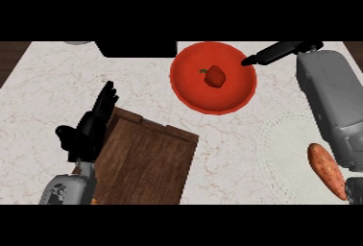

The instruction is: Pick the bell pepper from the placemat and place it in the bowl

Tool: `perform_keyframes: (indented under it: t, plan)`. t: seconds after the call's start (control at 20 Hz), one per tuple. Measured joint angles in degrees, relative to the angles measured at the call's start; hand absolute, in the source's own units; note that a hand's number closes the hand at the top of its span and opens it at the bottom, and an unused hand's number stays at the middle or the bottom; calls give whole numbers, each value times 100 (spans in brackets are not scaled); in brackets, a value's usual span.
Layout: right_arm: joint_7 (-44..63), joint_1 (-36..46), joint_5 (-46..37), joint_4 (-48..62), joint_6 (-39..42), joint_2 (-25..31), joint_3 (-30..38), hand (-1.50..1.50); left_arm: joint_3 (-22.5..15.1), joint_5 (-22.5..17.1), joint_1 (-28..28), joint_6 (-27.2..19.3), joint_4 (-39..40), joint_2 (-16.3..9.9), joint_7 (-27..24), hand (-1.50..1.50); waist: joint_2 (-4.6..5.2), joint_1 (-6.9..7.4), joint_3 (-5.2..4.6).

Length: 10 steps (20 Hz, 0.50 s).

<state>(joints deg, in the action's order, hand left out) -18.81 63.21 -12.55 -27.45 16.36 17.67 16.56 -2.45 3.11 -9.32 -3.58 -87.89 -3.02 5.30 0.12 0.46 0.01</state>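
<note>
A red bell pepper (pixel 215 76) lies inside the red bowl (pixel 188 86) at the upper middle of the counter. My right hand (pixel 273 53) hovers at the bowl's right rim, fingers straight, holding nothing; its grey forearm runs down the right side. The pale round placemat (pixel 287 144) sits at the lower right, partly under that forearm. My left hand (pixel 89 127) rests open at the lower left, fingers up, over the edge of a wooden board.
A dark wooden cutting board (pixel 145 161) lies at the lower left. An orange sweet potato (pixel 327 170) rests on the placemat's right side. A black object (pixel 136 48) stands at the counter's far edge, left of the bowl.
</note>
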Motion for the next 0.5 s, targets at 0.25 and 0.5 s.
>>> perform_keyframes:
  t: [0.25, 0.5]
  plan:
    - [-289, -360, 231, -17, 668, 282, 86, -150, 22, -6, 19, 41, -82, -39, 60, 0, 2, 9, 0]
    - [-557, -635, 268, -48, 1116, 494, 20, -150, 0, 27, 59, 38, -99, -4, 27, 0, 4, 13, 0]
